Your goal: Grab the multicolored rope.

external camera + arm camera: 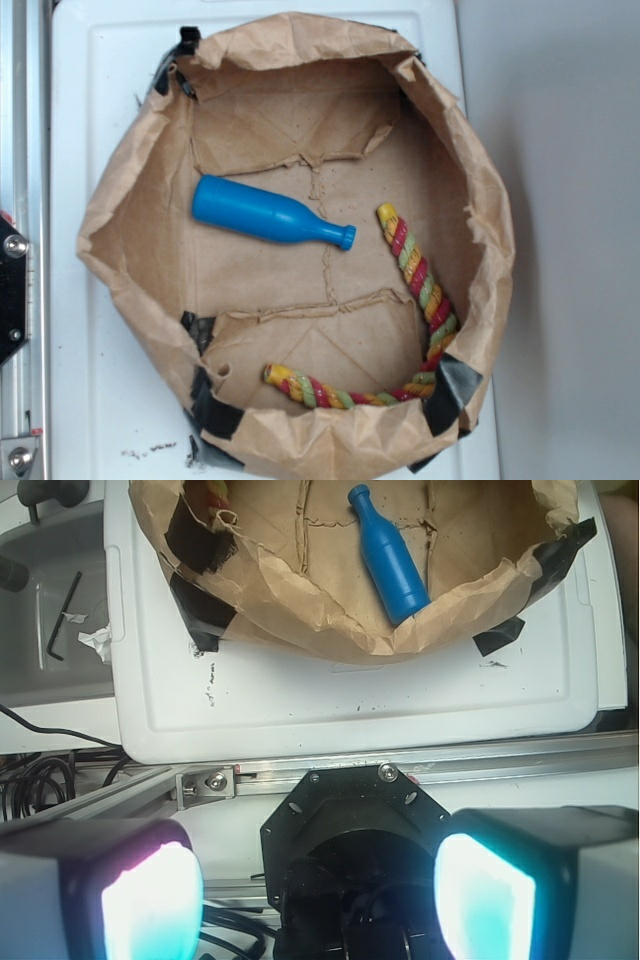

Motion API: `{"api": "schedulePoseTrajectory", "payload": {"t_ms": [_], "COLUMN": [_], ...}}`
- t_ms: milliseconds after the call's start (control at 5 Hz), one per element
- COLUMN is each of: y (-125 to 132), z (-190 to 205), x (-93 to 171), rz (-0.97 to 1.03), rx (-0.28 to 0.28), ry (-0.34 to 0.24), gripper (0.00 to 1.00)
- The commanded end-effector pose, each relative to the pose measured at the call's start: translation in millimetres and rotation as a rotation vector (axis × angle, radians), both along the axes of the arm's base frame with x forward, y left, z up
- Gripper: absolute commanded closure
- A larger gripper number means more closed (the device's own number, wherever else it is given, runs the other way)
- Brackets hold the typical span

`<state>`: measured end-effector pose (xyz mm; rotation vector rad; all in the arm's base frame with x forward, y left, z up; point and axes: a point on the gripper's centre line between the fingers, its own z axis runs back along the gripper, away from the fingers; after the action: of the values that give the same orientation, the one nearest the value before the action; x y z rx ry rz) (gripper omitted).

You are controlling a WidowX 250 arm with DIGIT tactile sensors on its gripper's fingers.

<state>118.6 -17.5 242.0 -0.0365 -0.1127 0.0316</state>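
The multicolored rope (425, 290), twisted red, yellow and pale green, lies bent in an L along the right and front inside of a brown paper bag (130, 200). Only a small bit of it shows at the bag's rim in the wrist view (208, 492). A blue plastic bottle (268, 217) lies in the bag's middle; it also shows in the wrist view (390, 558). My gripper (318, 895) is open and empty, its two glowing pads (150, 905) wide apart, held over the robot base well outside the bag. The gripper is not in the exterior view.
The bag sits on a white board (90, 90) with black tape patches (450, 390). An aluminium rail (400, 770) and the black robot base (350, 830) lie below the gripper. Cables (40, 780) and a hex key (65, 615) lie to the left.
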Motion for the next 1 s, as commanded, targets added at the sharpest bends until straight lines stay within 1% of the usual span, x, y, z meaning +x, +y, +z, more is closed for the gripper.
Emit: {"api": "schedulePoseTrajectory", "payload": {"t_ms": [0,200,400,600,800], "y": [0.0,-0.8,8.3,29.8,55.1], "z": [0.0,-2.0,-7.6,-26.2,-47.5], "x": [0.0,33.2,70.6,100.3,128.9], "rz": [0.0,0.042,0.094,0.072,0.121], "rx": [0.0,-0.005,0.05,0.044,0.08], "ry": [0.0,-0.036,-0.058,-0.071,-0.067], "gripper": [0.0,0.0,0.0,0.0,0.0]}}
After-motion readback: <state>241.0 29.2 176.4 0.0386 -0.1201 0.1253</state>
